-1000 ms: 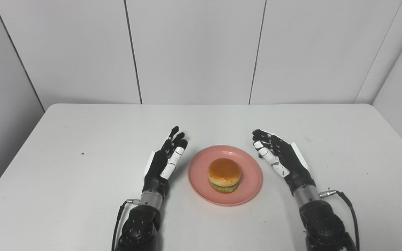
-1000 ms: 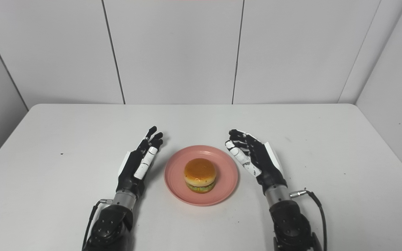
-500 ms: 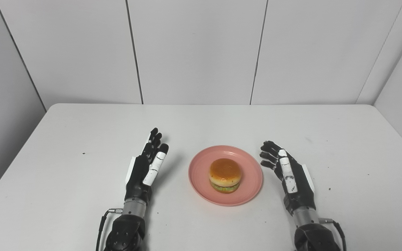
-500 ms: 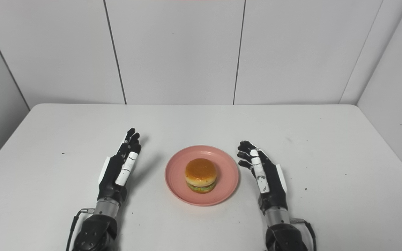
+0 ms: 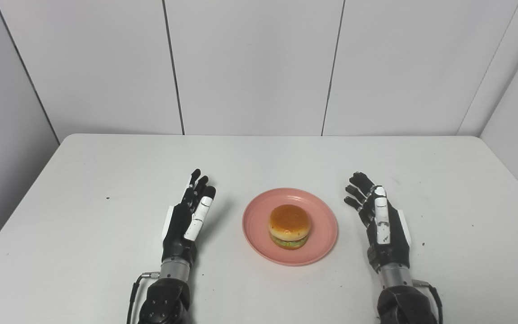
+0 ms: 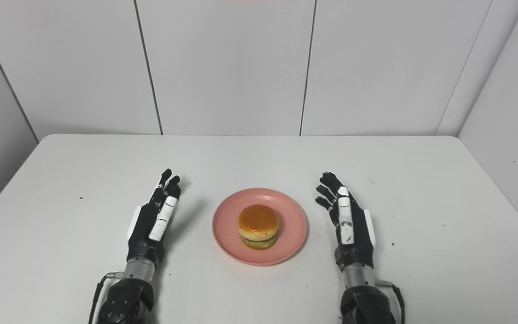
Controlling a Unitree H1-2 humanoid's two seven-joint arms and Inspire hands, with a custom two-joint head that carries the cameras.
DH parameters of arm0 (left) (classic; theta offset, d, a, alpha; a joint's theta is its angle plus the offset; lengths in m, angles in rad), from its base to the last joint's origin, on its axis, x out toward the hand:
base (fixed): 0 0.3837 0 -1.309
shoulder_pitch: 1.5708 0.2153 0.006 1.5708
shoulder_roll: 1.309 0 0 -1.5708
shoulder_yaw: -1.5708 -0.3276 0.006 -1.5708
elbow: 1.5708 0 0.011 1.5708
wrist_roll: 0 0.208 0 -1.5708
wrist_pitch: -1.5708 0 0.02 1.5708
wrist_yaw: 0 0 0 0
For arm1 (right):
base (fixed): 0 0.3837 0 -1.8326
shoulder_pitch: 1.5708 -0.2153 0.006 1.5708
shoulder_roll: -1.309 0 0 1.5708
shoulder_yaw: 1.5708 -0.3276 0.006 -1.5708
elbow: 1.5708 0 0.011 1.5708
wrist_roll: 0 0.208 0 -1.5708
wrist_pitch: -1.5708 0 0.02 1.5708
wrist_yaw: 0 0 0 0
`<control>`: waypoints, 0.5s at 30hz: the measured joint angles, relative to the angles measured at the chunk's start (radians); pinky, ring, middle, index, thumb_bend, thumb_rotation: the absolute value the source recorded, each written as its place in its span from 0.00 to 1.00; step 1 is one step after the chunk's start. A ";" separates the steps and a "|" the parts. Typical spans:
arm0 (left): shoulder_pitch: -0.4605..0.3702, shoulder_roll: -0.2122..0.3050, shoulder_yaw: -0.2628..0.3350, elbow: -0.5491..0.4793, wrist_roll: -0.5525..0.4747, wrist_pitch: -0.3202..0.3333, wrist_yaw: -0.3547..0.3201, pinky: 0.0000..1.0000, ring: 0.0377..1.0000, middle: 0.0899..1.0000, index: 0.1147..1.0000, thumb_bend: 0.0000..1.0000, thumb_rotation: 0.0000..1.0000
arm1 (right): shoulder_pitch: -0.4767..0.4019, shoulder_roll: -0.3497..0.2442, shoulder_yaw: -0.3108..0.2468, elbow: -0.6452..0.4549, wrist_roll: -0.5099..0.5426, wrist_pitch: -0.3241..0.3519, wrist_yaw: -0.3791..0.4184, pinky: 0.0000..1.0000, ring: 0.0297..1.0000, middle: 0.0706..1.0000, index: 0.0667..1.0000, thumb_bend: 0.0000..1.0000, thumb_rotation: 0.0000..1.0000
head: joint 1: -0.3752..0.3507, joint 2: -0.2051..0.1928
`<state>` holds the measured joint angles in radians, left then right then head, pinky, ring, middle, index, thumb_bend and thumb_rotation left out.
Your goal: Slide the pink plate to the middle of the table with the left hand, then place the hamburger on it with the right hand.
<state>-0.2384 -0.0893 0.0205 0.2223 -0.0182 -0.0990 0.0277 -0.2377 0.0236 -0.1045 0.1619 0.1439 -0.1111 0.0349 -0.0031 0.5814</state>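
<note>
Robot hand on each side, left (image 5: 187, 218) and right (image 5: 382, 225), is spread wide and empty (hamburger (image 5: 289, 226) sits on the pink plate (image 5: 319, 216) mid-worktop (image 5: 106, 180)), so your only risk is clipping the rim.

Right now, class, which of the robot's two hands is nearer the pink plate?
The right hand. Its fingers lie just off the pink plate's rim, while the left hand shows a wider strip of bare table before the rim.

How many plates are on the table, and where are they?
1. The pink plate lies near the middle of the table, between the two open hands, with the hamburger on it. Nothing seems hidden.
</note>
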 measured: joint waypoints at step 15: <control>0.000 -0.004 -0.002 0.000 0.000 0.007 0.009 1.00 0.97 0.94 0.94 0.79 0.77 | 0.000 -0.009 0.027 0.002 -0.037 0.000 -0.007 0.94 0.94 0.91 0.86 0.88 0.97 | -0.002 0.003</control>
<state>-0.2384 -0.0934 0.0185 0.2223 -0.0182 -0.0919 0.0367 -0.2373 0.0149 -0.0776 0.1636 0.1067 -0.1111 0.0277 -0.0046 0.5844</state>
